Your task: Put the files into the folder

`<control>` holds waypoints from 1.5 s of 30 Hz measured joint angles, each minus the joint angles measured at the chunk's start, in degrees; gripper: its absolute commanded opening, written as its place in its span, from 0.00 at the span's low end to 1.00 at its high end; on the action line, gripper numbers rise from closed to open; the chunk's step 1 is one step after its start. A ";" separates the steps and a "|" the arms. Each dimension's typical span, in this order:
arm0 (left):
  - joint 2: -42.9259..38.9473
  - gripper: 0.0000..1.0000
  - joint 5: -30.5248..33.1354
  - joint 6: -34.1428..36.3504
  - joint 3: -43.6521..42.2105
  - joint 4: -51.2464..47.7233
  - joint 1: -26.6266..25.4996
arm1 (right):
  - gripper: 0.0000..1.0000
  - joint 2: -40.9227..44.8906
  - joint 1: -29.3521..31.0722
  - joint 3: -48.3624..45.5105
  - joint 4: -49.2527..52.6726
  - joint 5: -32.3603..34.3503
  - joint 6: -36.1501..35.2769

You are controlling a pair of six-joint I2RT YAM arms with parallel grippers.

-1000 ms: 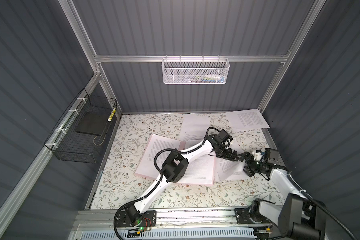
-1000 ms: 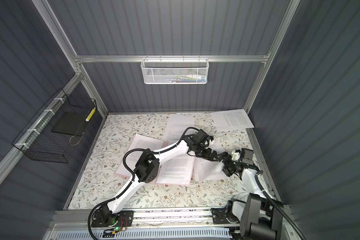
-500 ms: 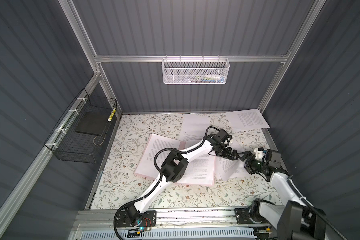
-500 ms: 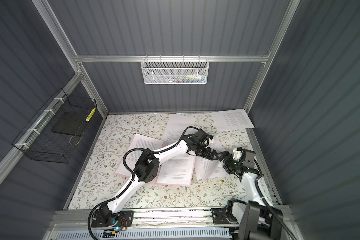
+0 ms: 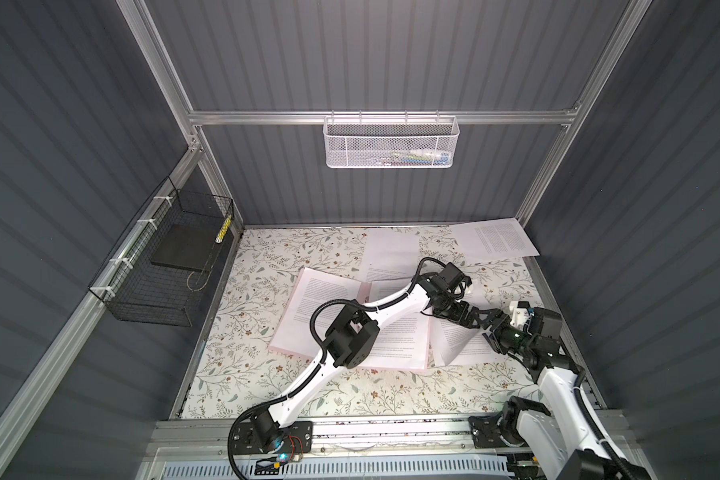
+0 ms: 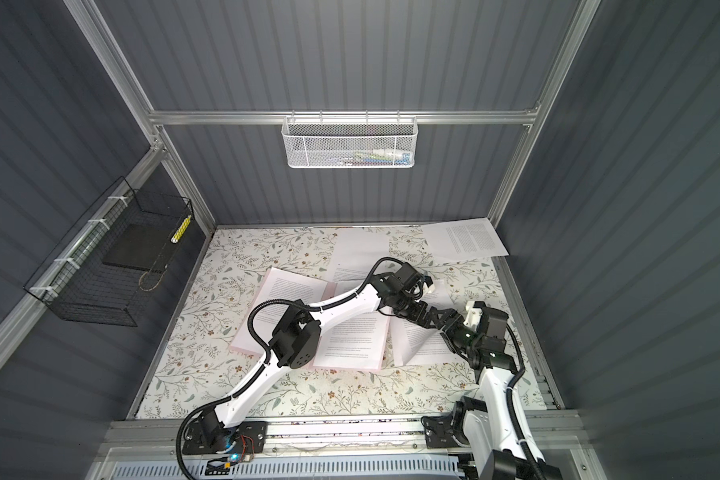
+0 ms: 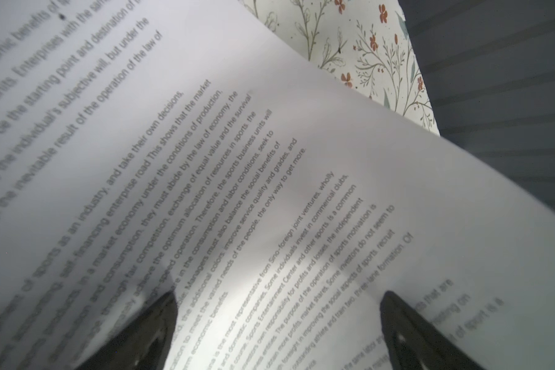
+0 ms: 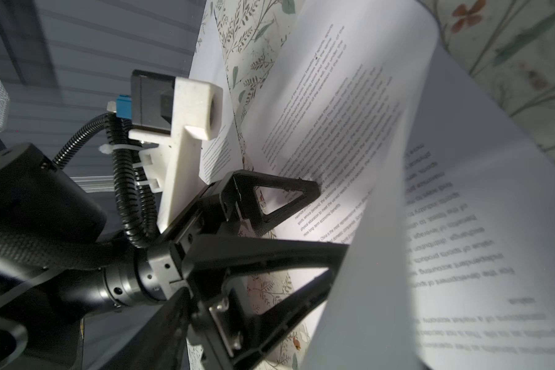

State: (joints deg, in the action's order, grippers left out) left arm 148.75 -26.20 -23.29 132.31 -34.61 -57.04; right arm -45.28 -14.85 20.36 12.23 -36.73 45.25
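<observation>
The pale pink folder (image 5: 287,351) lies open mid-table with printed files (image 5: 321,299) on both halves. Right of it, one sheet (image 5: 458,347) curls up off the table. My left gripper (image 5: 470,319) reaches across over that sheet. In the left wrist view its fingers (image 7: 161,320) stand wide apart, open, with the printed page (image 7: 269,192) below. My right gripper (image 5: 489,326) faces it from the right. One right finger (image 8: 170,317) shows, well clear of the curled sheet's edge (image 8: 462,224); the other is hidden behind the paper. More files lie at the back (image 5: 391,249) and in the back right corner (image 5: 495,243).
A black wire basket (image 5: 142,307) on the left wall holds a black slab (image 5: 179,249). A white mesh basket (image 5: 391,141) hangs on the back wall. Aluminium posts and dark walls enclose the floral table cover (image 5: 267,374). The left arm's elbow (image 5: 350,336) hangs over the folder.
My right gripper has risen a little and its jaws have narrowed around the curled sheet's edge. The left arm has stayed in place, open.
</observation>
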 measured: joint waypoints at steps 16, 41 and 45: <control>0.00 1.00 0.66 0.24 -0.07 0.61 -1.77 | 0.59 11.10 0.66 1.88 14.38 8.90 6.91; -0.02 1.00 -2.89 -0.46 -0.72 1.07 -0.50 | 0.26 13.77 -0.74 -0.15 30.60 28.02 13.25; -0.02 1.00 -3.30 -0.46 -0.81 1.25 -0.50 | 0.21 13.90 -0.74 -0.98 28.85 28.20 13.57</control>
State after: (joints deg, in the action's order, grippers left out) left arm 148.73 -29.50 -23.75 131.50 -33.36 -57.54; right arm -31.38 -15.59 19.38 41.08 -8.54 58.83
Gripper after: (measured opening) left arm 0.996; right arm 0.227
